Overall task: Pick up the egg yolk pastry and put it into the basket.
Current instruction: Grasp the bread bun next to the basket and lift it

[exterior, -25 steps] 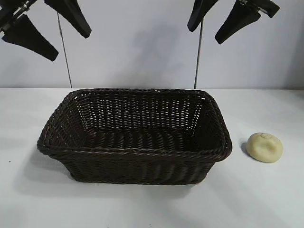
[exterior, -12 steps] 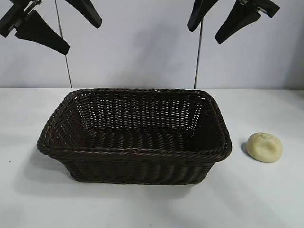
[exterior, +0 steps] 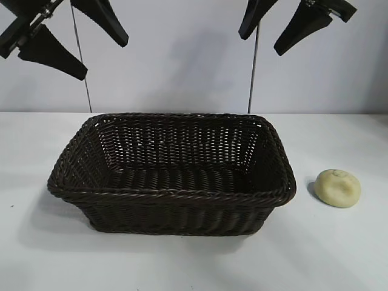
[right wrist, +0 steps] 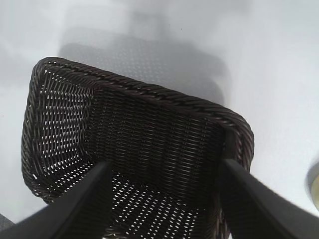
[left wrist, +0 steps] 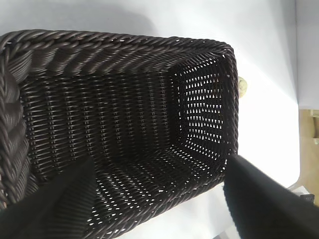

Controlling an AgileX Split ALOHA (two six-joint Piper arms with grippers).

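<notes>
Both hands up high, fingers apart, nothing held — right hand (exterior: 284, 27) should drop straight over egg yolk pastry (exterior: 338, 188) on desk (exterior: 339, 254), clear of basket (exterior: 173, 197) rim.

Both arms are cut off above the exterior view's top edge (only the left gripper (exterior: 76, 37) and right gripper (exterior: 280, 25) show); the basket (left wrist: 124, 42) hides nearly all of the egg yolk pastry (left wrist: 242, 84) from the left wrist view.

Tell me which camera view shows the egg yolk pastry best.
The exterior view: the egg yolk pastry sits whole on the table, right of the basket. The left wrist view shows only a sliver past the basket's far corner; the right wrist view catches only a blurred edge at the frame border.
</notes>
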